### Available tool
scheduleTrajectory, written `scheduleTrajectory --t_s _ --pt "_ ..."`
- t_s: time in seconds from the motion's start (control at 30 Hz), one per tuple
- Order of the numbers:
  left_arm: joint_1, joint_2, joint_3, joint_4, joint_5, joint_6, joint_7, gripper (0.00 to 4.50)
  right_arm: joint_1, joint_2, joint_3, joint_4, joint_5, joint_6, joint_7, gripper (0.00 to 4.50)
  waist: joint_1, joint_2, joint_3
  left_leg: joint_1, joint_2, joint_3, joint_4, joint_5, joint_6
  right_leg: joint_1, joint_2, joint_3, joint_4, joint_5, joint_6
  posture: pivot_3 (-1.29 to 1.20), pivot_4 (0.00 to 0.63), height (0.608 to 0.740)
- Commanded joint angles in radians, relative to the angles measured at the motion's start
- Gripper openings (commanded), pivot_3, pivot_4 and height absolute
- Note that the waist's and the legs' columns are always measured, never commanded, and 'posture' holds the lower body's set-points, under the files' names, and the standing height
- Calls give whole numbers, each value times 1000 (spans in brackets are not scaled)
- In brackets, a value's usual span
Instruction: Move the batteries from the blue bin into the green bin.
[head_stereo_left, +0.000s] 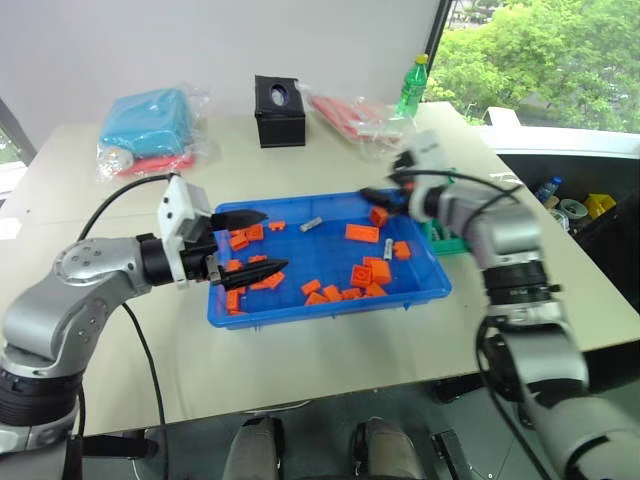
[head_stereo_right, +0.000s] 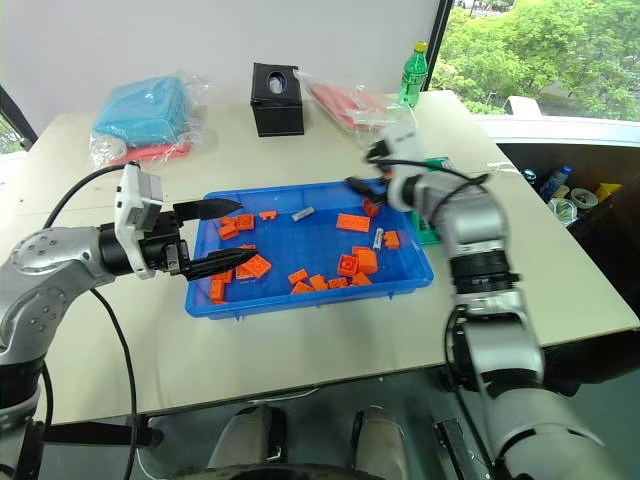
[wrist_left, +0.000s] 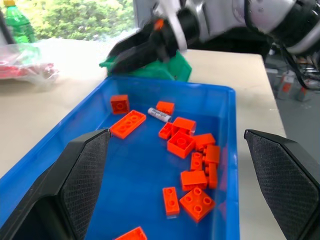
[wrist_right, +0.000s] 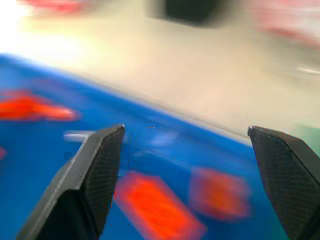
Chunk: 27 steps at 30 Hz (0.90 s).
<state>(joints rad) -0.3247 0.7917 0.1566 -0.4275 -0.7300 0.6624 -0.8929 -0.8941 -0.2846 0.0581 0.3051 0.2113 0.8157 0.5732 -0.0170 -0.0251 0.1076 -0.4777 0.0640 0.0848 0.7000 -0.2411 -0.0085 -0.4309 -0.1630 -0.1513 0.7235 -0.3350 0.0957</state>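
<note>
Left eye view, from robot's head: a pale table w/ the blue bin (head_stereo_left: 330, 306) in the middle, holding many orange blocks (head_stereo_left: 362, 233) and two batteries. One battery (head_stereo_left: 311, 224) lies alone on bare blue floor toward the far wall; another battery (head_stereo_left: 388, 249) sits among blocks near the bin's right end. The green bin (head_stereo_left: 447, 241) stands just beside the blue bin's right side, mostly hidden behind the right arm. The right gripper (head_stereo_left: 382, 196) hangs over the blue bin's far right corner, jaws wide apart and empty; its wrist view is motion-blurred. The left gripper (head_stereo_left: 248, 243) hovers over the bin's left end, fingers spread wide, nothing held. Behind: a black box (head_stereo_left: 279, 111), a green bottle (head_stereo_left: 412, 86), bagged bundles. Step in hand, prob.: right arm empty beside the green bin, heading into the blue bin for another battery. Next move calls for lining the open jaws across one cylinder, the lone far one looks easiest, w/o nipping a block, then closing, lifting, carrying to the green bin.
</note>
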Motion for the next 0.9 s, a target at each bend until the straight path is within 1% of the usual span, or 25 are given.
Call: scheduleTrajectory --t_s 0.03,0.1,0.13,0.23,0.37,0.47,0.6,0.77,0.9 --pt "10 25 64 -7 9 -16 15 4500 -54 89 9 61 -32 -5 -114 4040 7 2 1 0 0 0 0 0 0 0 0 0 0 0 0 0 150 630" --pt "26 37 89 -14 5 -11 23 4500 -58 162 -4 107 -44 -14 -198 4040 15 0 0 -1 -1 -1 1 0 0 0 0 0 0 0 -1 0 150 630" --pt "33 42 100 -19 2 -7 25 4500 -60 191 -13 125 -47 -9 -236 4286 19 0 0 -1 -1 -1 2 0 0 1 -1 0 0 0 -1 0 150 630" --pt "48 54 124 -31 -10 1 33 4500 -60 245 -16 157 -68 -11 -318 4286 29 0 0 -2 -1 0 2 0 -1 0 -1 0 -1 2 -5 0 150 630" --pt "58 62 144 -49 -24 18 45 4500 -54 293 -10 195 -96 -16 -394 4286 27 0 0 -2 -1 0 2 0 -1 0 0 0 -2 2 -6 0 150 630" --pt "62 66 149 -63 -34 30 56 4500 -47 309 -5 224 -107 -52 -415 4286 22 0 0 -2 -1 1 2 0 0 -1 0 0 -1 2 -6 0 150 630" --pt "56 70 150 -72 -46 39 68 4500 -57 319 7 304 -119 -115 -402 4286 17 0 0 -2 -1 1 1 0 0 -2 0 0 1 2 -6 0 150 630" --pt "43 77 149 -68 -52 41 75 4500 -87 329 1 426 -128 -215 -393 4286 3 -1 0 -2 -1 1 1 0 0 -3 0 0 3 2 -6 0 150 630" --pt "33 78 144 -62 -50 38 76 4500 -110 330 -2 519 -136 -286 -384 4286 3 -2 -1 -2 -1 3 2 0 -1 -6 -1 0 9 2 -6 0 150 630"
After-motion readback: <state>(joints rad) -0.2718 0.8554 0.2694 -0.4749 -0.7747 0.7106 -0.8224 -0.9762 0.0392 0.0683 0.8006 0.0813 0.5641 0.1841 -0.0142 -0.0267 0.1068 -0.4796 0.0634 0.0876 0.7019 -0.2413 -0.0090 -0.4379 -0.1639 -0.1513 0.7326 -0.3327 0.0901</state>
